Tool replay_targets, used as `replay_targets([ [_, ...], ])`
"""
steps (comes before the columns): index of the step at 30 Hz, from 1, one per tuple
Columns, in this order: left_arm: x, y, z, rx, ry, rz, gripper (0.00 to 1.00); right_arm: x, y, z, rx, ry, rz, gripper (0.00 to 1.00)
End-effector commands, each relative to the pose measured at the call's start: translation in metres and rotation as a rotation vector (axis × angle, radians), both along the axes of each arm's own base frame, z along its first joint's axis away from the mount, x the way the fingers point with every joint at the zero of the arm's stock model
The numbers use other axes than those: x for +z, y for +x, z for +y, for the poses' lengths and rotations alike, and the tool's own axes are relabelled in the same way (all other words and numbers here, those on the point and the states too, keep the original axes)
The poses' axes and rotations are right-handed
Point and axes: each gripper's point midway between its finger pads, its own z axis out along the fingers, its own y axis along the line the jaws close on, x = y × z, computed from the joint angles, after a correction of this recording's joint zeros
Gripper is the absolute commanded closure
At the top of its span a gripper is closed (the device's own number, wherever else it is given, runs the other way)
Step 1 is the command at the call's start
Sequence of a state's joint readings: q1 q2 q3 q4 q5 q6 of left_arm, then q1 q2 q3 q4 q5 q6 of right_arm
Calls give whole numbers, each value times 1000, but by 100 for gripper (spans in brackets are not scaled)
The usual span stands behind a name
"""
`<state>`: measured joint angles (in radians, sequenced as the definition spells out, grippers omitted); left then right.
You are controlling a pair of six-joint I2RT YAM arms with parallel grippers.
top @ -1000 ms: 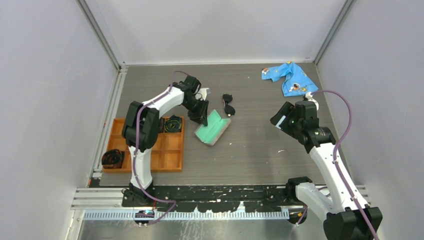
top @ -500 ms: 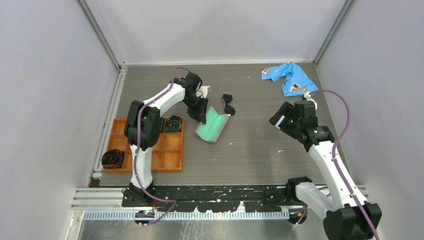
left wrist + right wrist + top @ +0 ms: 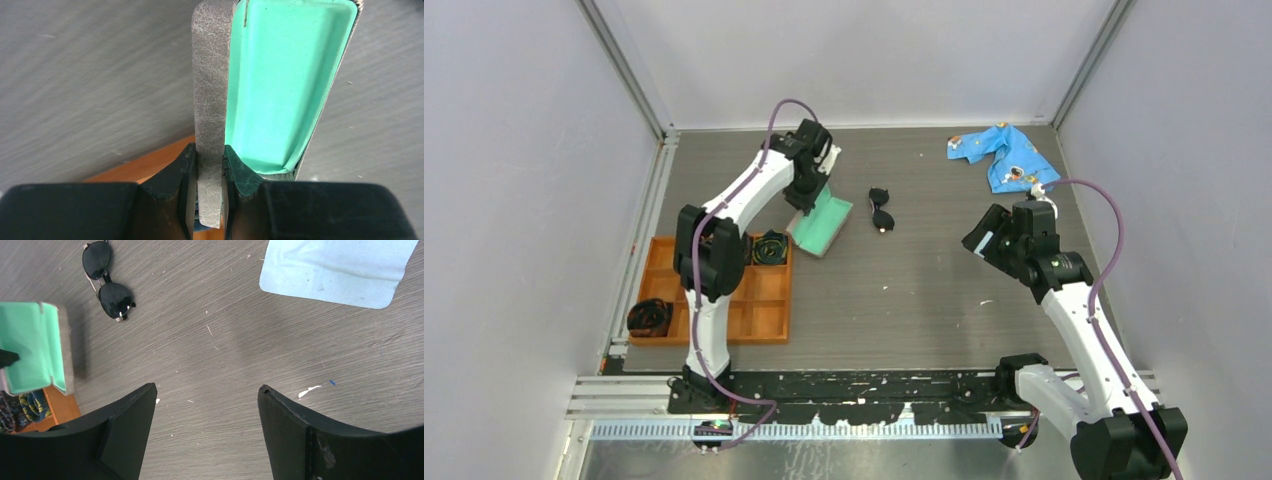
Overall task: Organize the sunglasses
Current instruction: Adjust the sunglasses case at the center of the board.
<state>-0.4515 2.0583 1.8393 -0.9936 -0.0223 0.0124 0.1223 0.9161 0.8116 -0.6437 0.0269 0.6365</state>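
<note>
The black sunglasses (image 3: 881, 209) lie on the grey table mid-back, also in the right wrist view (image 3: 107, 282) at top left. My left gripper (image 3: 806, 203) is shut on one wall of the open grey-tan case with teal lining (image 3: 821, 224), holding it left of the sunglasses; the left wrist view shows the grey wall (image 3: 210, 100) pinched between my fingers (image 3: 186, 170). The case also shows in the right wrist view (image 3: 31, 347). My right gripper (image 3: 980, 236) is open and empty over bare table, to the right of the sunglasses, apart from them.
An orange compartment tray (image 3: 764, 310) stands at the left, holding dark coiled bundles (image 3: 770, 246). Another dark bundle (image 3: 649, 317) sits at its left edge. A blue patterned cloth (image 3: 1004, 155) lies at the back right. Grey walls close in both sides.
My left gripper has carried the case back and to the left, away from the sunglasses and toward the tray. The right arm has hardly moved. The sunglasses stay put.
</note>
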Motion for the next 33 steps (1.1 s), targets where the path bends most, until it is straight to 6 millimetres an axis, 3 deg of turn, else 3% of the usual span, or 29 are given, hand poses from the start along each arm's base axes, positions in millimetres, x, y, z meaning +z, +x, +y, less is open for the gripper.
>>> replay_targets([
  [1,37,29,15,-26,197,-172,100,8,1,0,11,-5,-37,20],
  [8,22,48,-3,-80,276,-205,100,15,-8,0,13,-1,-43,20],
  [15,5,52,-24,-134,268,-182,98,16,-18,-7,-5,-28,-40,21],
  [18,4,50,-26,-127,266,-172,85,13,-22,-7,-11,-16,-45,20],
  [20,7,50,-24,-121,270,-178,65,13,-21,-7,-16,-11,-49,20],
  [21,10,50,-23,-116,273,-183,59,13,-21,-7,-17,-10,-49,20],
  [24,25,48,-23,-113,263,-201,41,14,-20,-13,-44,-35,-38,21],
  [28,57,42,-26,-108,230,-255,8,33,-16,-24,-82,-76,-96,20],
  [30,75,39,-25,-91,206,-281,6,36,-12,-27,-96,-89,-100,20],
  [33,106,27,-24,-46,148,-315,6,24,-6,-32,-140,-104,-52,20],
])
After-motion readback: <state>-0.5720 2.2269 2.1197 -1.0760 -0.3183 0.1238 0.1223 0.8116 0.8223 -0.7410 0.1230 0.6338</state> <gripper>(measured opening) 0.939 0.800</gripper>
